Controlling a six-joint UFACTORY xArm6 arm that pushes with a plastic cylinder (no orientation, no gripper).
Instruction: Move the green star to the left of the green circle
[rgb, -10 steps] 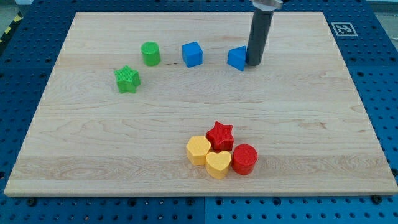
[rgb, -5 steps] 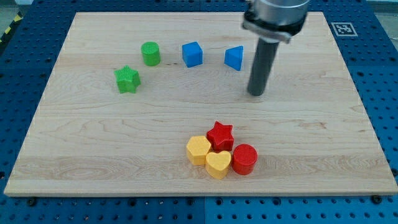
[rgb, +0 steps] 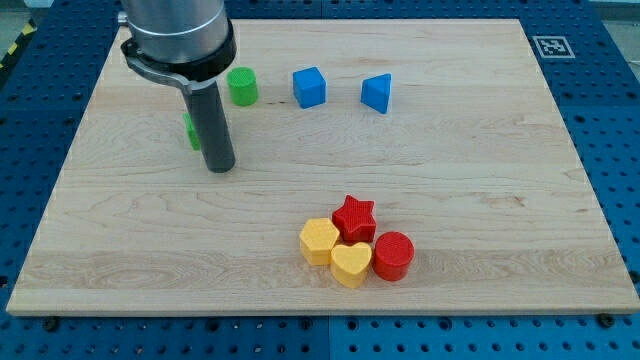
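Note:
The green star (rgb: 190, 130) lies at the board's upper left, mostly hidden behind my rod; only its left edge shows. The green circle (rgb: 242, 86) stands just up and to the right of it. My tip (rgb: 219, 167) rests on the board just below and to the right of the green star, close to it; I cannot tell if it touches.
A blue cube (rgb: 310, 87) and a blue triangular block (rgb: 378, 92) lie to the right of the green circle. A red star (rgb: 354, 217), a yellow hexagon (rgb: 319, 241), a yellow heart (rgb: 351, 264) and a red cylinder (rgb: 393, 255) cluster at the lower middle.
My rod has swept from the blue triangular block at the upper right, down and across to the left, to beside the green star. No block has visibly moved in the last half second.

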